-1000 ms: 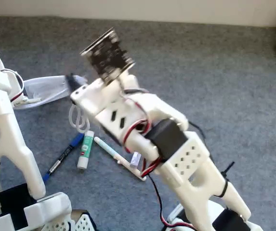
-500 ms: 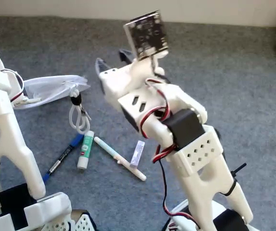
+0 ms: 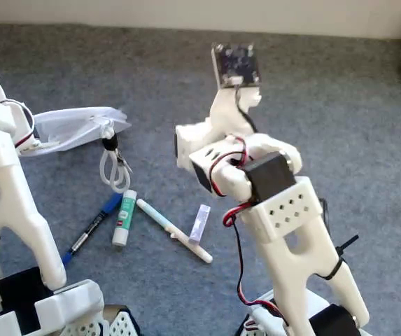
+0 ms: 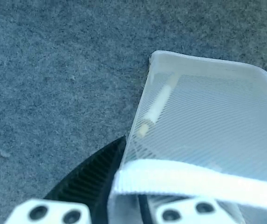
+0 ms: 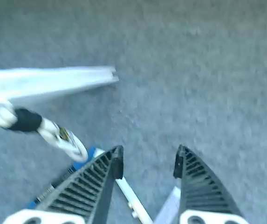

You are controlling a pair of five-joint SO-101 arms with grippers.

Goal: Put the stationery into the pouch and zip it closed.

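Note:
A translucent white pouch (image 3: 74, 126) lies at the left of the grey carpet, and my left gripper (image 3: 38, 145) is shut on its edge. In the left wrist view a white stick-shaped item (image 4: 157, 106) shows through the pouch's mesh (image 4: 208, 121), with the left gripper (image 4: 131, 163) clamped on the hem. On the carpet lie a blue pen (image 3: 92, 227), a green-and-white glue stick (image 3: 124, 217), a white pen (image 3: 172, 229) and a small lilac piece (image 3: 200, 222). My right gripper (image 5: 147, 161) hangs open and empty above the white pen (image 5: 133, 198), to the right of the pouch (image 5: 44, 81).
A white cord loop with a black connector (image 3: 115, 168) trails from the pouch's mouth toward the pens. The right arm (image 3: 256, 182) comes down over the middle of the carpet. Bare carpet stretches to the right and far side.
My right arm has pulled back from the pouch's mouth and swung to the right, its gripper now over the pens. The pouch, the cord and the left arm stay where they were.

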